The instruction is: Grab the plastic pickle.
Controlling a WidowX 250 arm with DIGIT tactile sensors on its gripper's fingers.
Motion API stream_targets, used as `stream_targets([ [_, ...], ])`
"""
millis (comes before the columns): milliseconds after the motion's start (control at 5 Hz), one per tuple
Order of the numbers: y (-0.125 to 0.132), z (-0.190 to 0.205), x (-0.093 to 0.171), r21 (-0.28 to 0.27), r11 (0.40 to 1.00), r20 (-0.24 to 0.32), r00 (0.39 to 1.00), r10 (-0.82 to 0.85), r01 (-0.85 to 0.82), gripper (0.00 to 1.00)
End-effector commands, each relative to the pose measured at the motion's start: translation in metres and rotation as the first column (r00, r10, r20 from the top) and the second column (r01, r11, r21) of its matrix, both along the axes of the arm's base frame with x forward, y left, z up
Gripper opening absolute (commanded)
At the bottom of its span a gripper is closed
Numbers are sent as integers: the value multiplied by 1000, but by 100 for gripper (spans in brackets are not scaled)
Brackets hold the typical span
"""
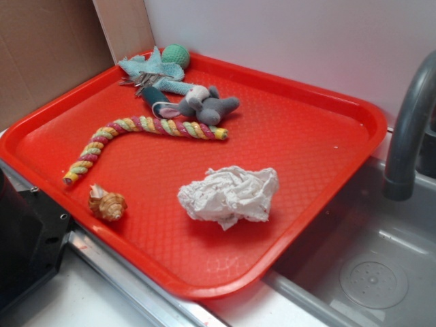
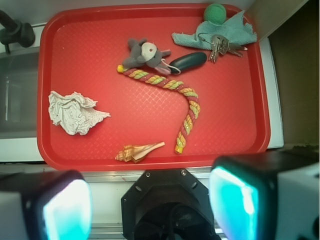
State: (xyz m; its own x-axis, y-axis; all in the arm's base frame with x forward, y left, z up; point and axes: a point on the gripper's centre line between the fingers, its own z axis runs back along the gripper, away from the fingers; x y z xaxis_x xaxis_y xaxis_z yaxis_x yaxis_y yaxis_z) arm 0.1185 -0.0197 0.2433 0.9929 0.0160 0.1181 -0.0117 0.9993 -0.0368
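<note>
The plastic pickle [image 2: 187, 61] is a small dark green oblong lying on the red tray [image 2: 90, 55] between the grey plush mouse [image 2: 145, 54] and a bunch of keys [image 2: 222, 47]. In the exterior view only one end of the pickle [image 1: 150, 97] shows, beside the mouse [image 1: 204, 105]. My gripper [image 2: 150, 205] is open, its two fingers wide apart with nothing between them. It hangs high over the tray's near edge, far from the pickle. The exterior view does not show it.
On the tray also lie a striped twisted rope [image 2: 175, 90], a light green ball [image 2: 215, 12], a blue cloth [image 2: 220, 32], crumpled white paper [image 2: 75, 112] and a seashell [image 2: 139, 151]. A sink [image 1: 368, 272] with a grey faucet [image 1: 409, 122] adjoins the tray.
</note>
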Motion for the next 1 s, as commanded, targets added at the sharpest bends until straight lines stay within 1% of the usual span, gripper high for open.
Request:
stream_targets([
  [0, 0, 0, 0, 0, 1000, 0, 1000, 0, 0, 100],
  [200, 33, -50, 49, 5, 969, -57, 967, 247, -247, 100],
  [400, 60, -69, 80, -105, 896, -45, 902, 429, -432, 100],
  [600, 74, -79, 110, -177, 762, 44, 769, 638, -622, 100],
  [800, 87, -104, 121, -219, 579, 37, 586, 809, -785, 100],
])
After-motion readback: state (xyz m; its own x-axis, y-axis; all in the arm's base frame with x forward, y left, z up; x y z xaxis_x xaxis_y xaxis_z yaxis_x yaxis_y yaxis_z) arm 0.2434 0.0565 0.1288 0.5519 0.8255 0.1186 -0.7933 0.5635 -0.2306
